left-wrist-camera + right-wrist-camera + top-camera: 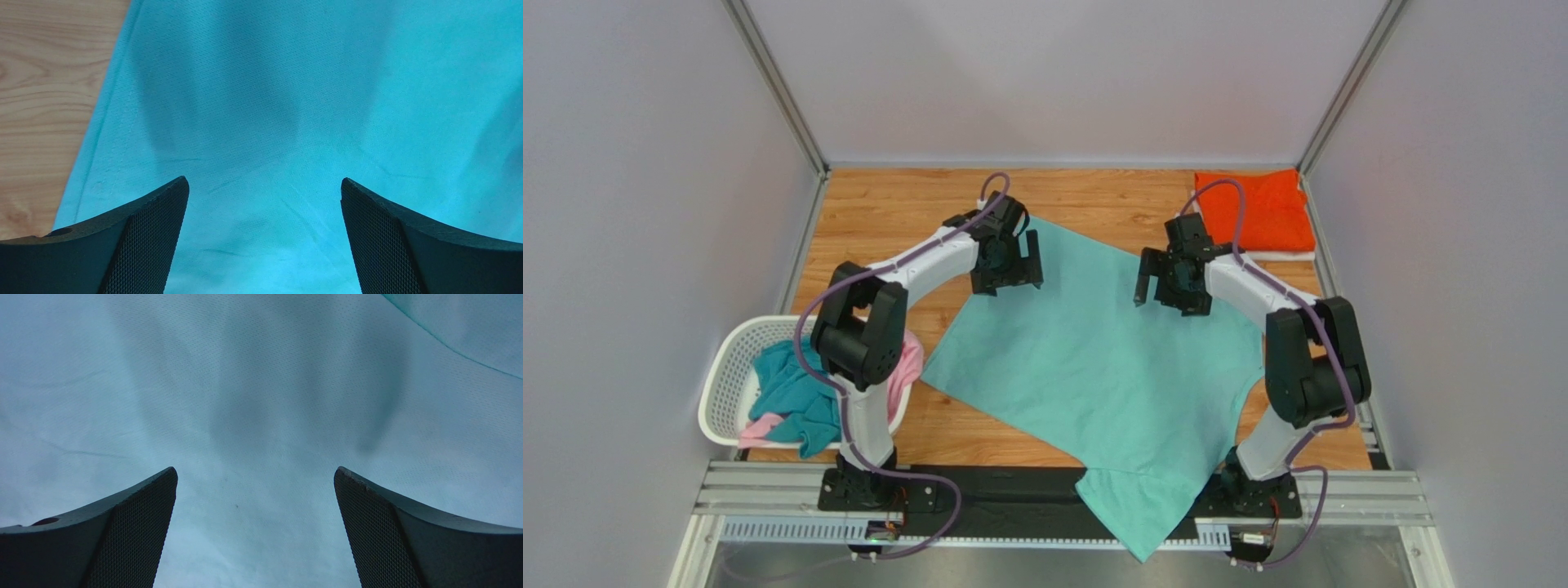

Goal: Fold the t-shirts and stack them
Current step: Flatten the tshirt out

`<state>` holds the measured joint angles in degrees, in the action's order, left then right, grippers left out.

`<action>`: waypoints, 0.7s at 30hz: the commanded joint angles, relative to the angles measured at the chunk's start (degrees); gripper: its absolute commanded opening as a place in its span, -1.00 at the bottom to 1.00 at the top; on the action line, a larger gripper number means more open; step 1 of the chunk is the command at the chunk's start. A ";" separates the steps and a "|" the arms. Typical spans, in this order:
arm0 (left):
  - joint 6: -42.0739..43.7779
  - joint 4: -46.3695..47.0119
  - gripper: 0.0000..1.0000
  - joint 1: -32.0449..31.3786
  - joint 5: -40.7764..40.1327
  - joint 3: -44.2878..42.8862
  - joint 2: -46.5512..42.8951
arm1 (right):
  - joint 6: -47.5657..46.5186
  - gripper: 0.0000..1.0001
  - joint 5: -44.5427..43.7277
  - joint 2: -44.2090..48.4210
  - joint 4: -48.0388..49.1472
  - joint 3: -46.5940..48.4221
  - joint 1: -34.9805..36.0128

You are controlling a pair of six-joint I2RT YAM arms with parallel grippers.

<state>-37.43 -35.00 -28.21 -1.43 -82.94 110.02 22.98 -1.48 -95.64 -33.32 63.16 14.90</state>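
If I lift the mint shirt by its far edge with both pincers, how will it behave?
Likely floppy: the mint shirt lies flat with soft creases, and its near end spills over the table edge. Probably light, being thin knit cloth. It may drag and bunch rather than slide cleanly.

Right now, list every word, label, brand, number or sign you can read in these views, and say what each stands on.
None: no text can be read in any view.
The mint-teal t-shirt is plain, with no print or tag showing.
The orange t-shirt and the white laundry basket show no lettering.
The left gripper and right gripper show only black textured fingers, unmarked.
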 commanded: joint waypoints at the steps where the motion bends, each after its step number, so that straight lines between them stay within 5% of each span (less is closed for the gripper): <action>1: -1.15 1.87 0.99 -0.09 1.53 -1.53 1.86 | 1.80 1.00 -0.02 -4.64 3.96 2.14 -0.31; 10: -3.17 0.64 0.99 4.47 -4.35 7.68 1.17 | 1.01 1.00 3.58 -14.75 5.11 7.50 3.82; 21: -5.73 -5.69 0.99 9.66 -12.27 14.82 -7.09 | -0.13 1.00 7.45 -27.93 3.35 26.02 9.01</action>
<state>-41.89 -36.73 -19.55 -10.09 -68.79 105.41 23.44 2.70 -118.30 -29.34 85.69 22.81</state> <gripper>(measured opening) 0.993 0.998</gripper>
